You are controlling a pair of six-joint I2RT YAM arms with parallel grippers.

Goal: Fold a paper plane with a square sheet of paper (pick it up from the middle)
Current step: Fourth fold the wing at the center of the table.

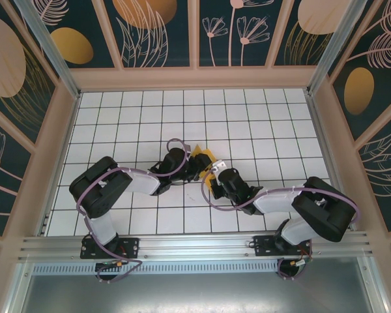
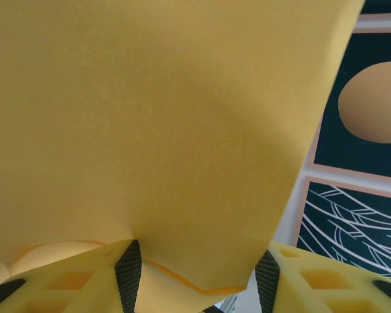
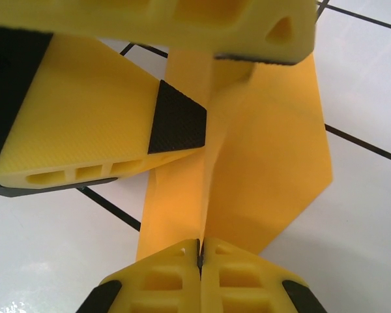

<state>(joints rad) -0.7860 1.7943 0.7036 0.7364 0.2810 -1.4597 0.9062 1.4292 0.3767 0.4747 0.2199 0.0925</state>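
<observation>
Centrally, folded paper sheet [image 3: 267,150], right gripper [image 3: 200,255] clenched on it, left gripper [image 2: 197,259] released around it.

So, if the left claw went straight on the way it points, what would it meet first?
The orange-yellow paper: it stands right ahead, reaching down between the fingers of the left claw, though depth is unclear.
</observation>
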